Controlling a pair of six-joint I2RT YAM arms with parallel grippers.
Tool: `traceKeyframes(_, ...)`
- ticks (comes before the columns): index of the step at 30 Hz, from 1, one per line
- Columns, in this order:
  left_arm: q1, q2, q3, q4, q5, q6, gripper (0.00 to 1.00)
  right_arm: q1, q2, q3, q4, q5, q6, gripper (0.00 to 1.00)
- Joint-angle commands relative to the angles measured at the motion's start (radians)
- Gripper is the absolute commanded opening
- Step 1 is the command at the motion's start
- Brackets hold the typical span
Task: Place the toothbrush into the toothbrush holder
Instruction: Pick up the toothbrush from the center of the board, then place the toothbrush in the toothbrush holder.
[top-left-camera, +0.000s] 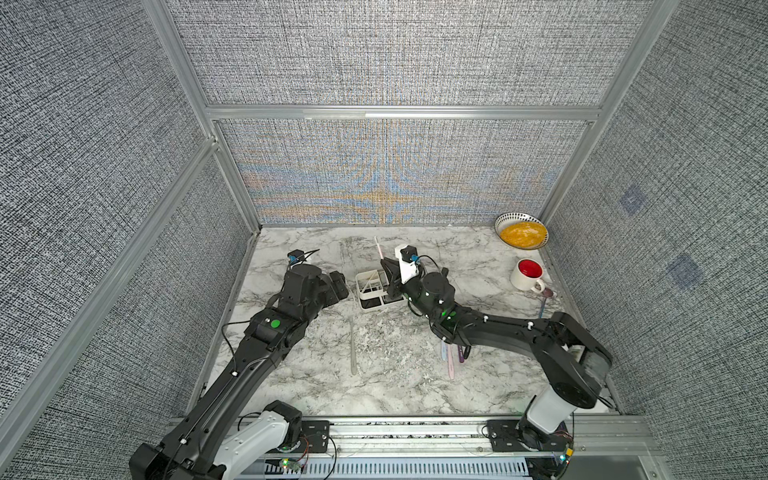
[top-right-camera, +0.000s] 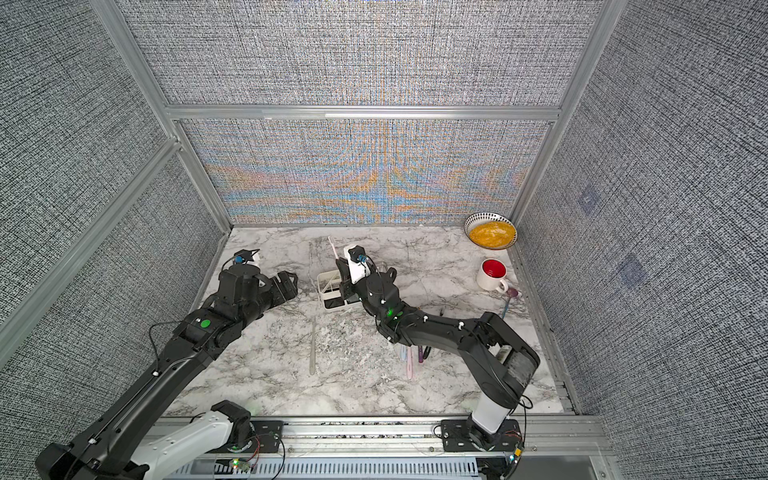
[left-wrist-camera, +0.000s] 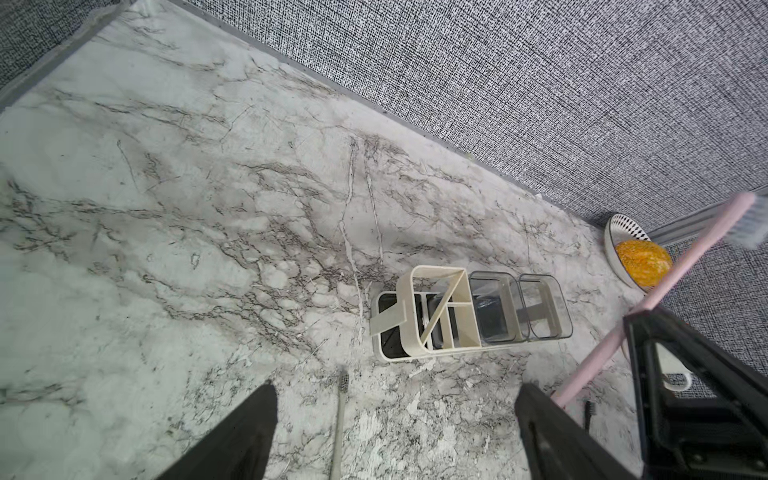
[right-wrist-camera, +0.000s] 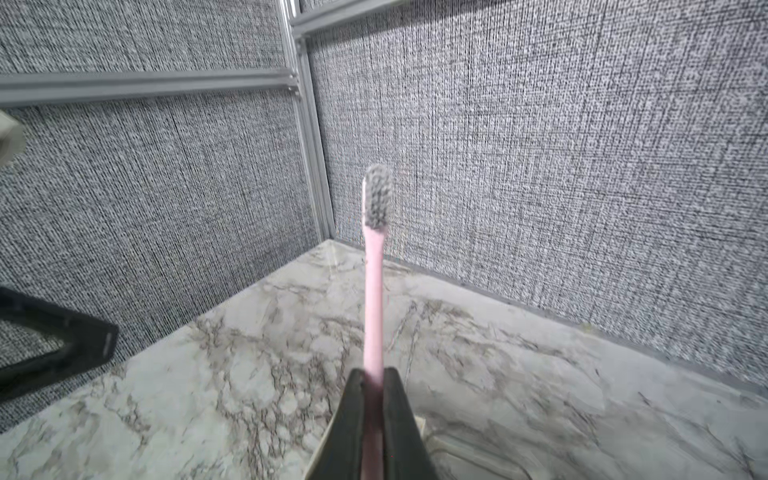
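Pink toothbrush upright in the right hand, above the toothbrush holder.

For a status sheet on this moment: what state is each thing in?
pink toothbrush: gripped by its handle, bristles up, not yet placed
right gripper: shut on the pink toothbrush
left gripper: open, empty
toothbrush holder: upright, clear cups empty
mug: upright
grey toothbrush: lying flat, untouched

You see grey woven fabric panels filling the upper frame and both sides, joined by aluminium rails. A white tabletop with grey marble veining occupies the lower centre. Your light is even, and coloured moiré bands cross the centre panel.
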Motion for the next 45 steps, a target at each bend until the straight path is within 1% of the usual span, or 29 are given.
traceKeyframes(1,0.001,-0.008,0.005,-0.005,-0.037,0.009,0.92,-0.013,0.066,0.024,0.247,-0.049,0.013,0.08)
traceKeyframes(7,0.000,-0.030,0.006,-0.025,-0.062,0.005,0.92,-0.030,0.193,0.087,0.365,-0.067,0.035,0.08)
traceKeyframes(13,0.001,-0.033,0.008,-0.033,-0.067,0.004,0.92,-0.055,0.312,0.134,0.472,-0.096,0.089,0.08)
traceKeyframes(19,0.000,-0.023,0.004,-0.023,-0.068,0.007,0.91,-0.057,0.379,0.126,0.571,-0.093,0.115,0.05)
traceKeyframes(23,0.001,0.019,-0.024,0.082,0.011,-0.001,0.91,-0.057,0.402,0.089,0.631,-0.088,0.135,0.05)
traceKeyframes(24,0.001,0.042,-0.026,0.118,0.049,-0.003,0.91,-0.055,0.409,0.083,0.635,-0.088,0.139,0.05)
traceKeyframes(28,0.001,0.153,-0.015,0.293,0.210,0.017,0.91,-0.053,0.433,0.074,0.661,-0.088,0.155,0.05)
traceKeyframes(31,0.000,0.240,0.002,0.421,0.302,0.038,0.91,-0.053,0.438,0.075,0.665,-0.093,0.156,0.05)
traceKeyframes(34,0.001,0.328,0.043,0.492,0.379,0.063,0.89,-0.052,0.438,0.080,0.650,-0.102,0.143,0.05)
traceKeyframes(36,0.001,0.378,0.072,0.523,0.415,0.076,0.88,-0.051,0.437,0.079,0.648,-0.106,0.142,0.05)
traceKeyframes(41,0.002,0.475,0.136,0.559,0.402,0.098,0.81,-0.048,0.437,0.077,0.636,-0.122,0.136,0.05)
traceKeyframes(43,0.002,0.518,0.173,0.558,0.421,0.118,0.74,-0.046,0.437,0.076,0.630,-0.126,0.128,0.05)
traceKeyframes(45,0.002,0.554,0.198,0.564,0.442,0.126,0.69,-0.045,0.433,0.075,0.623,-0.129,0.119,0.05)
